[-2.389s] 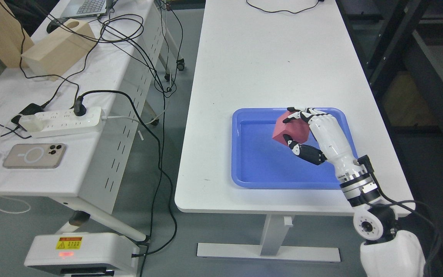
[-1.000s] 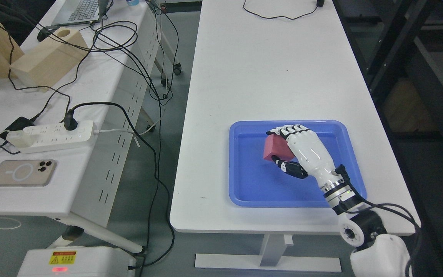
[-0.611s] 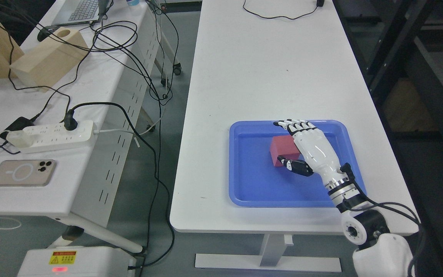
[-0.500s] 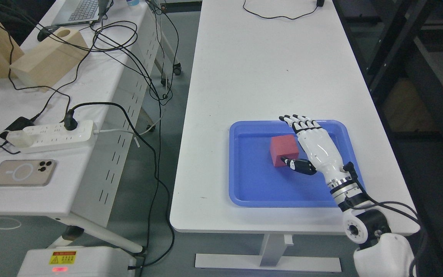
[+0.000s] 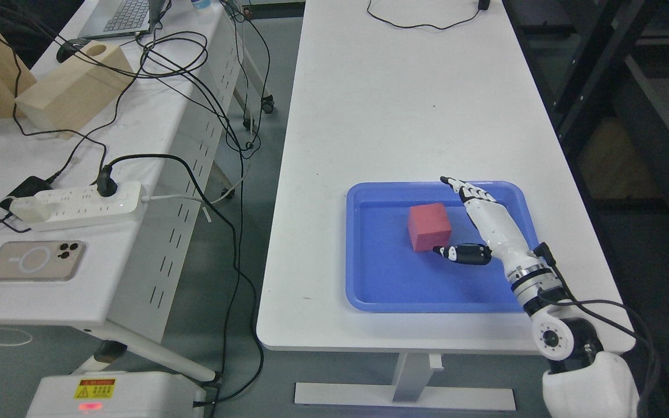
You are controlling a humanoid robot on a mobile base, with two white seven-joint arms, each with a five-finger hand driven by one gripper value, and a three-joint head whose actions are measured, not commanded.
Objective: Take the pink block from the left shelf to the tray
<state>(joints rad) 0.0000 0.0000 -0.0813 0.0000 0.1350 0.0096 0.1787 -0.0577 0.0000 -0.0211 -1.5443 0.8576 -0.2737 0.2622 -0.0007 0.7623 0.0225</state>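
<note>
Head view gives us one blue tray (image 5: 369,290) on a white bench (image 5: 404,104), sitting toward the 5 o'clock part of the benchtop. One pink block (image 5: 428,227) lies flat on the tray floor, a little toward 12 o'clock of the tray's middle, and nothing holds it. We see one robot hand, the right hand (image 5: 488,232), whose arm comes in from the lower right corner. It is spread out with straight fingers (image 5: 467,188) pointing toward 11 o'clock, and its dark thumb (image 5: 462,253) points toward 9 o'clock. The hand sits at 3 o'clock of the block; the thumb tip lies just beside the block's lower right corner, and we cannot tell whether it touches. One black cable (image 5: 421,23) loops across the far end of this bench.

At 9 o'clock stands a second bench (image 5: 154,174), carrying one power strip (image 5: 76,204), one phone (image 5: 35,260), one laptop (image 5: 122,16) and two wooden boxes (image 5: 73,87), with several dark cables tangled across them.
</note>
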